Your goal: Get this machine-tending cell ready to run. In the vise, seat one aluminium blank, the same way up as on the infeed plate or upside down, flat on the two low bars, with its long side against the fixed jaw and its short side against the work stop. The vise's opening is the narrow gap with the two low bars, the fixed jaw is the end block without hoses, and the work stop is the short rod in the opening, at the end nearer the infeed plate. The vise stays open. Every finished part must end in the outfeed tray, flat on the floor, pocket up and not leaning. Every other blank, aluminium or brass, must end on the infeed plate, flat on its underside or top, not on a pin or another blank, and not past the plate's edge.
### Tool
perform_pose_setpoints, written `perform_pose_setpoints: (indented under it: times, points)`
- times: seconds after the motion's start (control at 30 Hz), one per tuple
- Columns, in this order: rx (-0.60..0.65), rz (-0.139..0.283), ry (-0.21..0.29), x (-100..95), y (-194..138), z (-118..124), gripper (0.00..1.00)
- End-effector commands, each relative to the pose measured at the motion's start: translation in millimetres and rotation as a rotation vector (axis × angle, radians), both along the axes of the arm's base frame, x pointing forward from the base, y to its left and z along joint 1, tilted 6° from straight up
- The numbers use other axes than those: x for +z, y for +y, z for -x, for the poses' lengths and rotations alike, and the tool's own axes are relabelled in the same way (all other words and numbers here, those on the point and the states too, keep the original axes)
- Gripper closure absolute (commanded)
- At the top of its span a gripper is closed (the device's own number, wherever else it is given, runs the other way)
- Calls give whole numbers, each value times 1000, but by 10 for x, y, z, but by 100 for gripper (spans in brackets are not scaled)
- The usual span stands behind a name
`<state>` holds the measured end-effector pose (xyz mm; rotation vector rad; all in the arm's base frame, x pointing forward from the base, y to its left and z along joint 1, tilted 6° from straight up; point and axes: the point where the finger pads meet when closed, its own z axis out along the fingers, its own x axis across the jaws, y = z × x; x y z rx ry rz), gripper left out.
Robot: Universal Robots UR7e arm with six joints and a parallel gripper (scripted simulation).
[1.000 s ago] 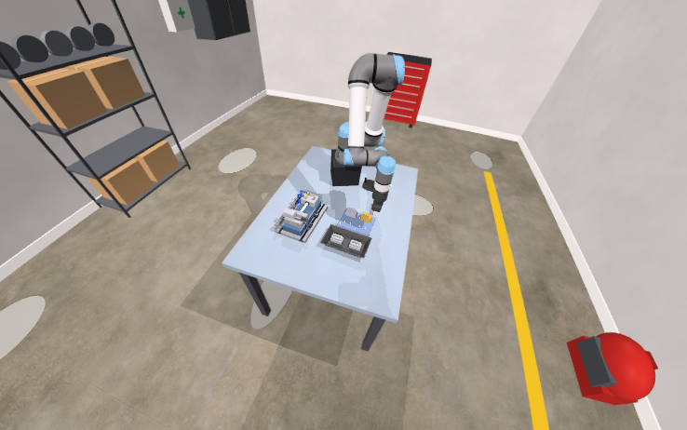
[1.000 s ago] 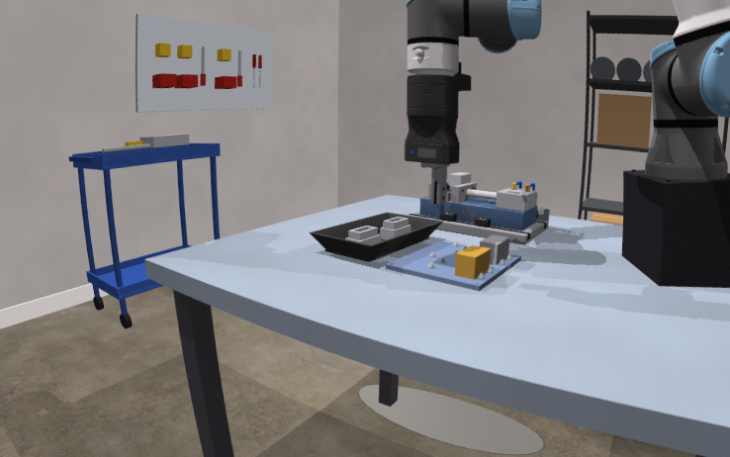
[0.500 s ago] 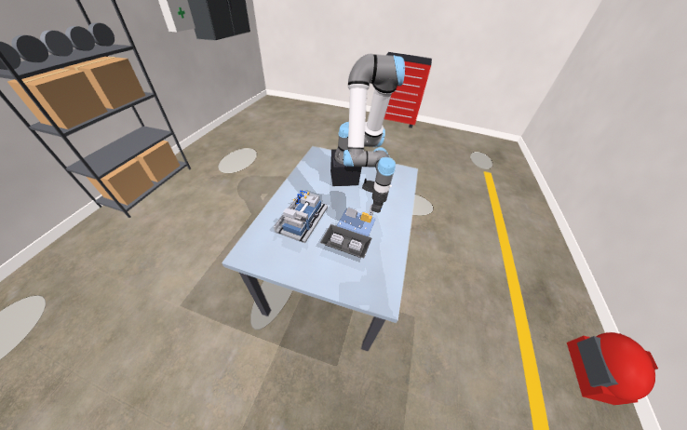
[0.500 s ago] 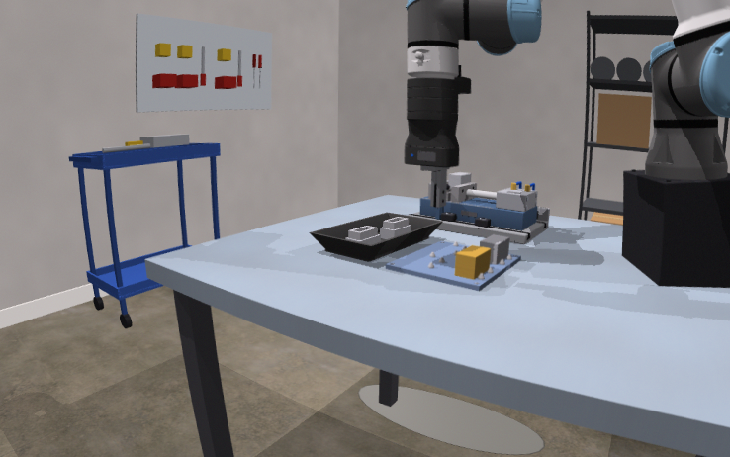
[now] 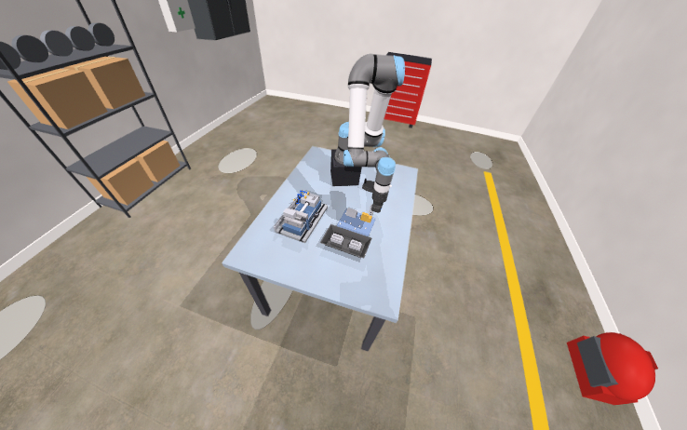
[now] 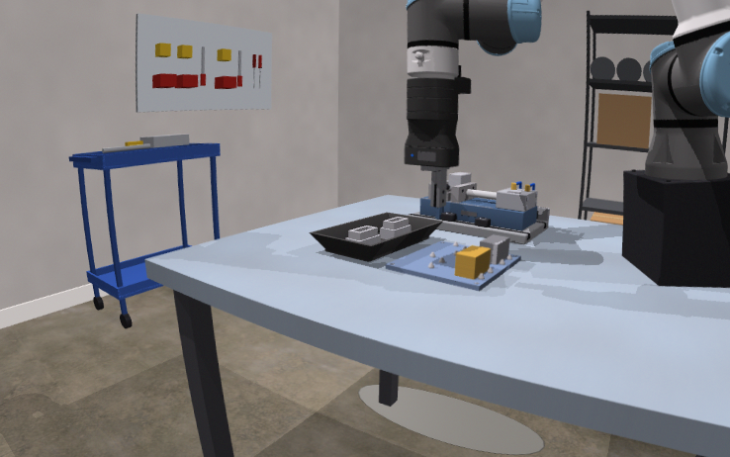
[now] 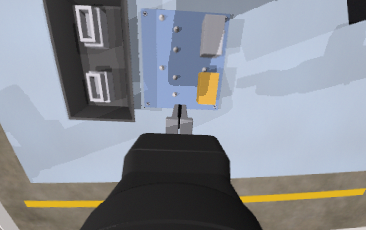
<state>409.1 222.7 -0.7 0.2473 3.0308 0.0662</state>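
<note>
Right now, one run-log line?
tool: shut, empty, above blue infeed plate edge | grey aluminium blank, yellow brass blank: on plate | vise: no blank visible

A grey aluminium blank (image 7: 212,35) and a brass blank (image 7: 208,88) lie flat on the blue infeed plate (image 7: 152,60); two finished parts (image 7: 86,23) sit pocket-up in the outfeed tray (image 7: 59,60).
</note>
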Motion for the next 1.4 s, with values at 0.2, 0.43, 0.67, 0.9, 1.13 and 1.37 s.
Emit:
perform_pose_setpoints:
  times: [0.2,0.43,0.67,0.9,1.13,1.37]
  points:
    - [0,0,-1,5,1,-4,100]
    - [0,0,-1,5,1,-4,100]
    - [0,0,-1,17,1,-3,100]
    - [0,0,-1,67,-1,3,100]
    - [0,0,-1,209,-6,17,100]
    - [0,0,-1,345,-11,32,100]
